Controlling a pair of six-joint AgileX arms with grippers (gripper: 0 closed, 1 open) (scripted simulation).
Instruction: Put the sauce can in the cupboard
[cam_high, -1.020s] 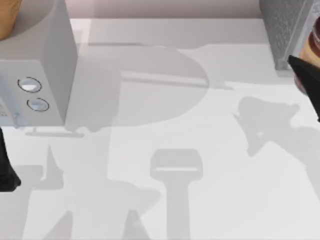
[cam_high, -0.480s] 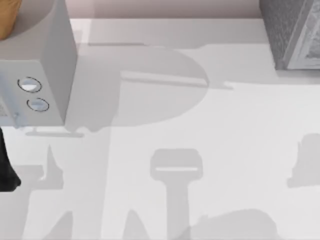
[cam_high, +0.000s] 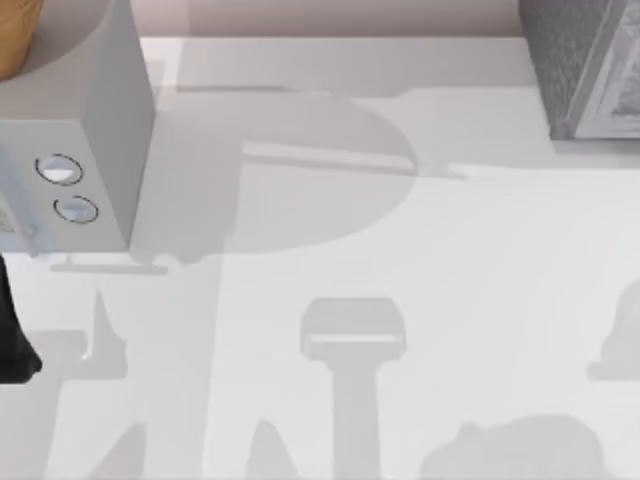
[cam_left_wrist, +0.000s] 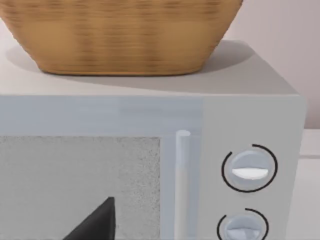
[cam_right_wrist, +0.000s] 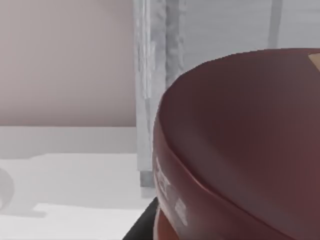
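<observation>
The sauce can (cam_right_wrist: 240, 150) sits close under the right wrist beside the cupboard (cam_high: 580, 70): the carrying step, it seems. Claw state cannot be told. Next comes easing it inside.

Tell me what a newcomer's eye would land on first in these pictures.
First, the sauce can: its dark maroon top looms very close in the right wrist view, with the cupboard just behind it. Next, the woven basket sitting on top of the pale grey box with two round dials, at the table's far left; the speckled cupboard stands at the far right corner.
</observation>
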